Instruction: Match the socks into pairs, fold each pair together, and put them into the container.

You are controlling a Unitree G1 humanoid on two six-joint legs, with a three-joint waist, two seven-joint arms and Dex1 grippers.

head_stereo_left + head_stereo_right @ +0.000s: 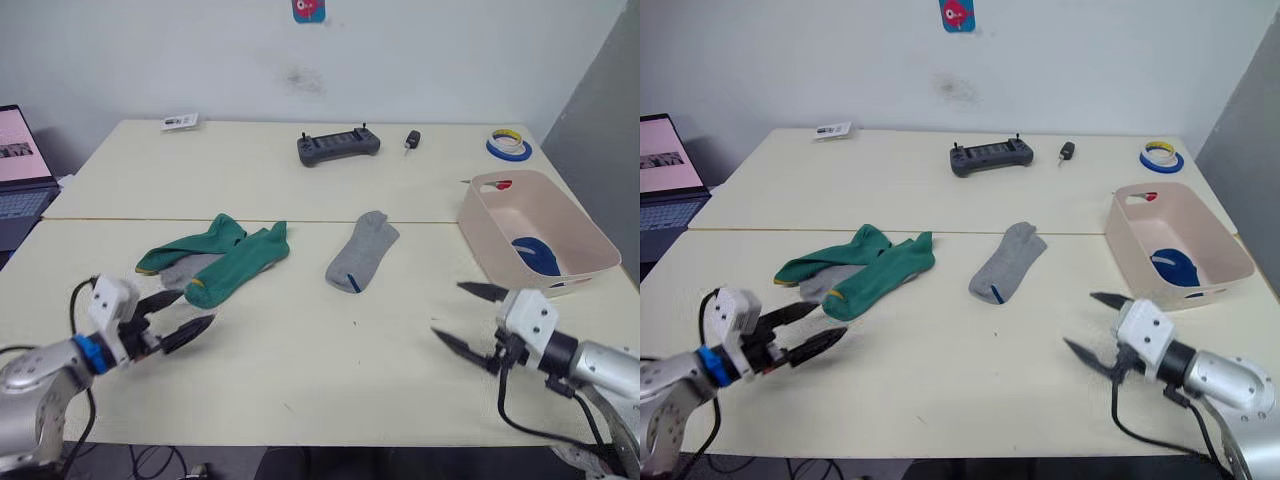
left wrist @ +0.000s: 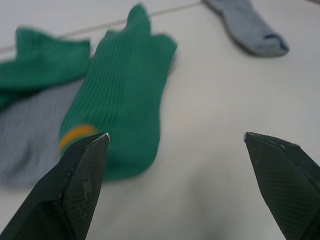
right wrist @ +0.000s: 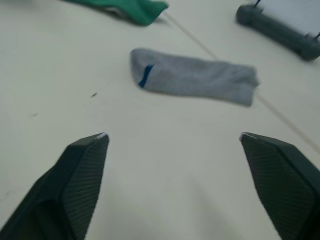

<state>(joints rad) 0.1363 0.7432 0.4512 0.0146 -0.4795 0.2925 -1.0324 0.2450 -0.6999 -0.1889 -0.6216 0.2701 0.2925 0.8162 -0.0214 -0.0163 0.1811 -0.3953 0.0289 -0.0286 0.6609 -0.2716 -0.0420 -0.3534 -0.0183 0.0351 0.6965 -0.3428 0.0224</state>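
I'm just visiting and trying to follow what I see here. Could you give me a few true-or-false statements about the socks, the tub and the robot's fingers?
1. Both grippers are empty, fingers spread. True: the left gripper and the right gripper hold nothing.
2. The container is empty. False: something dark blue lies inside it.
3. A grey sock lies alone at the table's middle. True.
4. The two green socks are folded neatly together. False: they lie loose, overlapping, with another grey sock partly under them.
5. The left gripper is touching a green sock. False: it hovers just short of the yellow-tipped end.
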